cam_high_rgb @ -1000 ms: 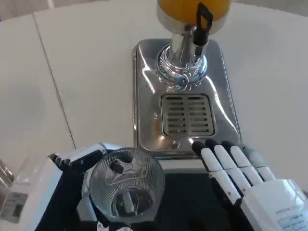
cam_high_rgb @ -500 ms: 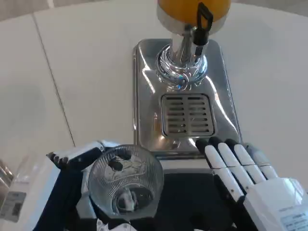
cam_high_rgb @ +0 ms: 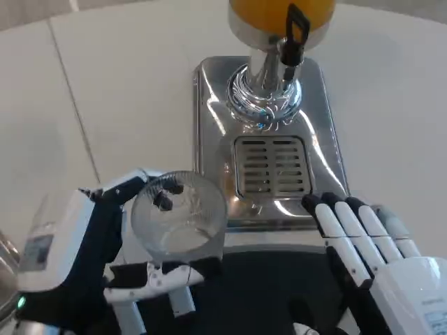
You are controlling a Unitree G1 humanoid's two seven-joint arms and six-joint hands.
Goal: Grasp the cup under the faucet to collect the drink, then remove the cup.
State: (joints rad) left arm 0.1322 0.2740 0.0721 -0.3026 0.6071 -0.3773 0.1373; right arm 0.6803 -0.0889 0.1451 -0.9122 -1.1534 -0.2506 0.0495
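Observation:
My left hand (cam_high_rgb: 105, 258) grips a clear ribbed glass cup (cam_high_rgb: 179, 213) at the lower left, just in front of the dispenser's left front corner. The cup looks empty and its mouth faces the camera. The drink dispenser has an orange tank (cam_high_rgb: 279, 14), a black tap lever (cam_high_rgb: 295, 31) and a slotted drip grate (cam_high_rgb: 272, 167) on a shiny steel base (cam_high_rgb: 209, 125). My right hand (cam_high_rgb: 370, 251) lies at the lower right with its fingers straight and together, holding nothing, its fingertips (cam_high_rgb: 328, 206) near the base's front right corner.
The white table (cam_high_rgb: 105, 105) spreads to the left and right of the dispenser, with a seam running down its left part. A dark surface (cam_high_rgb: 279, 279) lies at the bottom between my hands.
My left hand has lifted the cup up and forward toward the dispenser base. My right hand has slid a little to the right.

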